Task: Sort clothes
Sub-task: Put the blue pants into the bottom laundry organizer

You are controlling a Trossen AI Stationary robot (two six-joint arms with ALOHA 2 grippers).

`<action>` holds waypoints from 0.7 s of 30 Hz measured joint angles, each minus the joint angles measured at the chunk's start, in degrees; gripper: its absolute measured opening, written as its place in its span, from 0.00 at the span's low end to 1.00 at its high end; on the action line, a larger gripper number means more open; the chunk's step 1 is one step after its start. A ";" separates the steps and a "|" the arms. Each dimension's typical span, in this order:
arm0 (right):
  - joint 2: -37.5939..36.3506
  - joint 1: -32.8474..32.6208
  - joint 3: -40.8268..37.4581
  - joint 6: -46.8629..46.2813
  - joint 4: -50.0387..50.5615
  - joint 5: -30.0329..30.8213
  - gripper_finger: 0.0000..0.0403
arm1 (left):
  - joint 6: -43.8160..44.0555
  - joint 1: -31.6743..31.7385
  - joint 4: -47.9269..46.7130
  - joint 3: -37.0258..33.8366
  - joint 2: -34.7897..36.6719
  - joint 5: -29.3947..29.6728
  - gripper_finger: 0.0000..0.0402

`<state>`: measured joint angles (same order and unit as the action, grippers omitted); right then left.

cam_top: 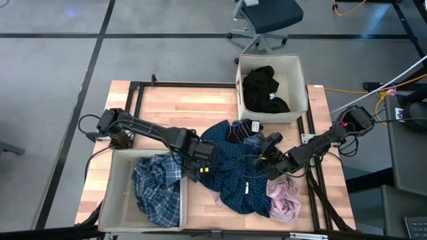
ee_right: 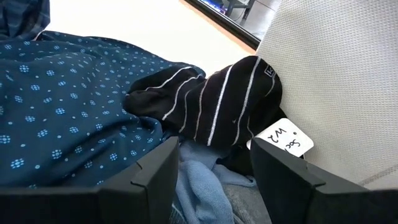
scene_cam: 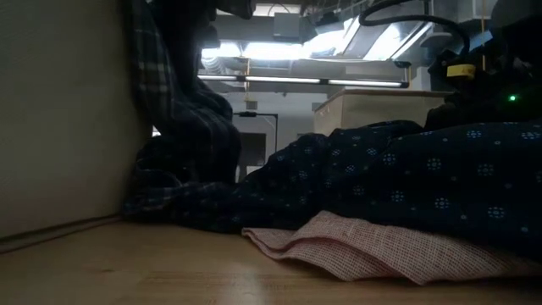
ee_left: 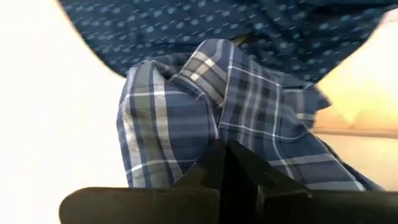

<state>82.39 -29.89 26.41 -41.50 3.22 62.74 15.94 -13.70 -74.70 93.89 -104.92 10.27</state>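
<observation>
Left hand (cam_top: 200, 162), fingers closed on the plaid shirt (cam_top: 159, 187), at the rim of the near box (cam_top: 112, 193), in which most of the shirt lies. Right hand (cam_top: 269, 152), fingers apart and holding nothing, above the dotted garment (cam_top: 233, 170) mid-tabletop (cam_top: 180, 107), facing a striped piece (ee_right: 211, 102). Pink garment (cam_top: 285, 198) beside; black garment (cam_top: 263, 90) in the far box (cam_top: 297, 80).

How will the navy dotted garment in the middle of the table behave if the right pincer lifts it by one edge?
Probably floppy: the navy dotted garment lies in soft folds, so it should drape and trail. It overlaps the pink garment and the black striped piece, so it may drag them along. One edge reaches the plaid shirt near the left pincer, so it could snag there.
</observation>
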 joint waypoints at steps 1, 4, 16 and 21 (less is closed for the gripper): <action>0.00 0.00 0.00 0.00 -0.02 0.00 0.50 | 0.18 -0.20 -0.80 0.31 0.00 0.90 0.01; 0.00 0.00 0.00 0.03 -0.17 0.00 0.50 | 1.82 -0.95 -3.98 2.03 0.00 4.18 0.01; 0.00 0.00 0.00 0.03 -0.20 0.00 0.50 | 10.02 -7.87 -15.47 15.89 1.36 18.14 0.00; 0.00 0.00 0.00 0.03 -0.28 -0.01 0.50 | 13.08 -10.30 -15.40 18.89 3.62 21.27 0.00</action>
<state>82.39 -29.89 26.41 -41.47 2.94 62.73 29.02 -23.99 -90.10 112.77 -101.30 31.54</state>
